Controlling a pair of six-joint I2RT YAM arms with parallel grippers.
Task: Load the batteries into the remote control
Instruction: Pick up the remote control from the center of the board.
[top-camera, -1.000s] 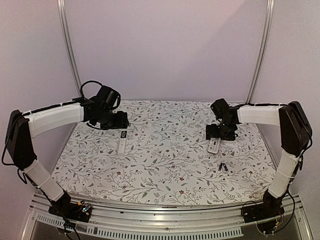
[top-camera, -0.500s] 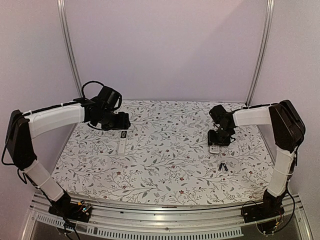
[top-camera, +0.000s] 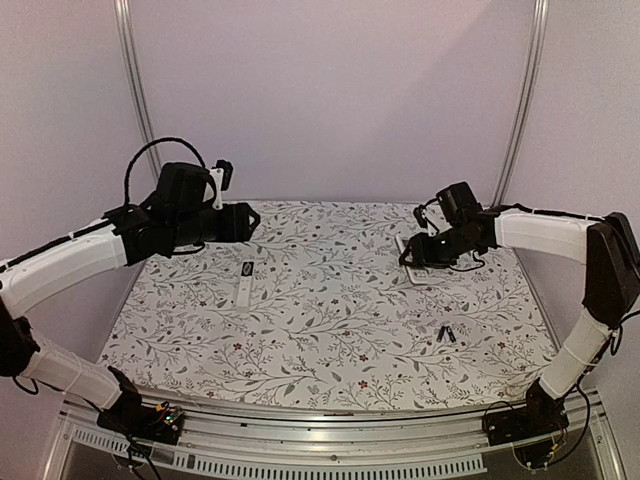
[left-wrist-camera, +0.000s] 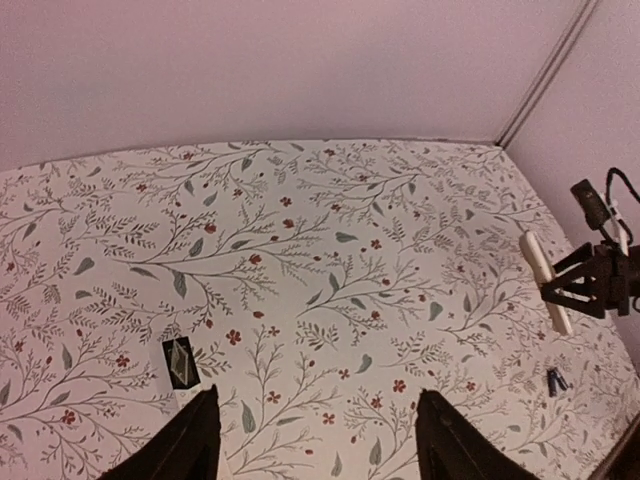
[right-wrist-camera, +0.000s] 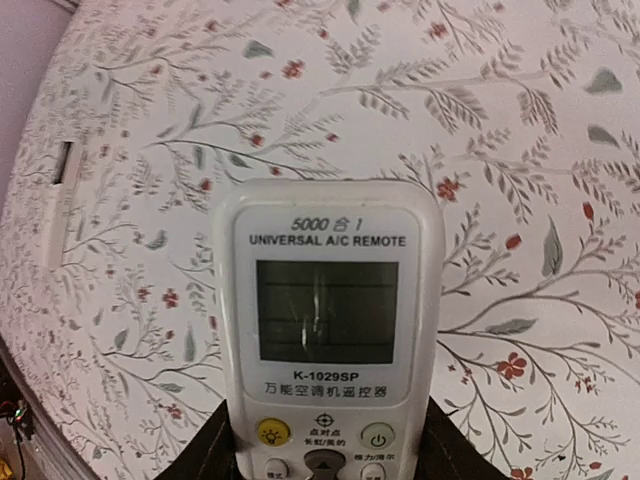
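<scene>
Though the left fingers (left-wrist-camera: 195, 447) only poke in at the bottom edge of their own camera, they are spread wide with nothing between them, high above the left side of the floral-patterned counter (top-camera: 330, 340). Beneath them lies a slim white plastic remote control (top-camera: 245, 287) with a black rectangular patch at its far end. One finger hides most of it in the left wrist view, and what the patch holds is too small to tell. Right of centre, the right fingers (right-wrist-camera: 437, 462) are clamped on a second white remote marked UNIVERSAL A/C REMOTE (right-wrist-camera: 325, 300), held above the counter with its lower buttons cut off. Nearer the arm bases, the tiny dark cylindrical batteries (top-camera: 445, 333) lie loose on the counter, apart from both remotes, their colours unclear.
</scene>
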